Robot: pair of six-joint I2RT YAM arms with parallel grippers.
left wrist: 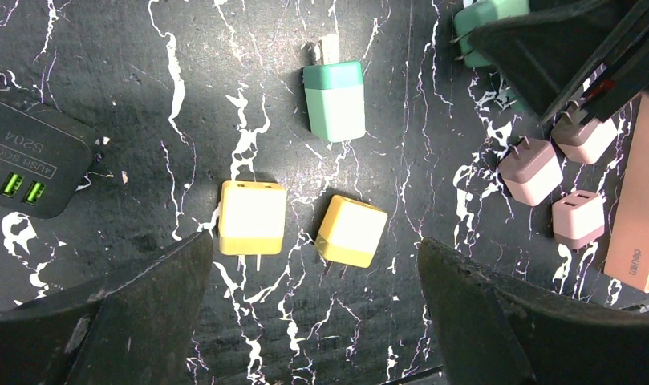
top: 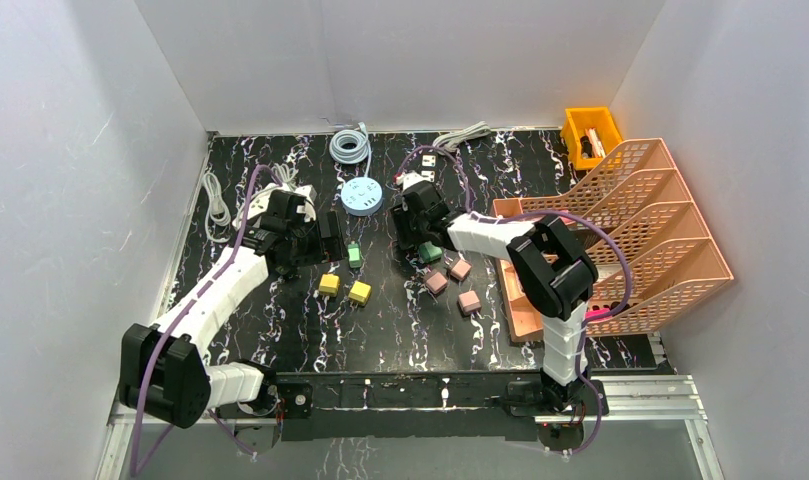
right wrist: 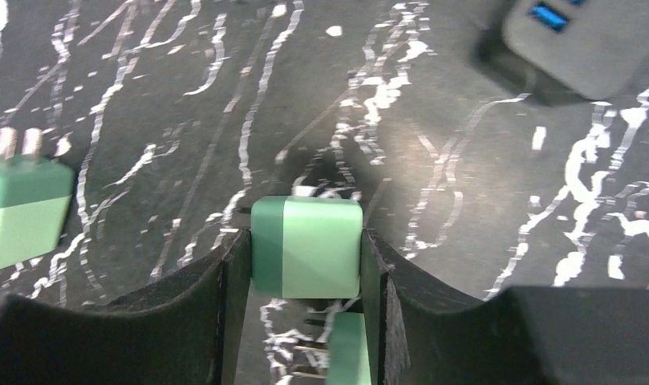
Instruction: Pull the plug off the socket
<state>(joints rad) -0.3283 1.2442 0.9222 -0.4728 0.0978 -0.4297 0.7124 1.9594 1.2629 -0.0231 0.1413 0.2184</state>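
Black, white-veined table (top: pixel 400 330) beneath everything. Along its right edge, a pink tiered file rack (top: pixel 630 230). Reaching in from the near edge, the left arm (top: pixel 215 290) toward centre-left and the right arm (top: pixel 490 232) bent toward the centre. At the back right corner, an orange bin (top: pixel 591 135). Farther back in the middle, a coiled grey cable (top: pixel 350 146), with a round pale-blue socket (top: pixel 361 196) just in front of it.

Left gripper (left wrist: pixel 313 242) hovering over the table, fingers (left wrist: pixel 144 305) released and spread wide, grasping nothing. Off to their left, a black USB socket block (left wrist: pixel 28 160) with green ports. Between them on the table, two yellow plugs (left wrist: pixel 251 216) side by side, just apart.

Right gripper (right wrist: pixel 305 241) low over the table, fingers (right wrist: pixel 225 289) clenched on a green plug (right wrist: pixel 317 265), one pressed against each side of its body. Held near the table's centre, to the right of the round socket and clear of it. Just under it, another bit of green, too cropped to identify.

Loose between the two grippers, a second green plug (left wrist: pixel 334 100), prongs showing. Clustered by the rack's foot, three pink plugs (left wrist: pixel 531 170)
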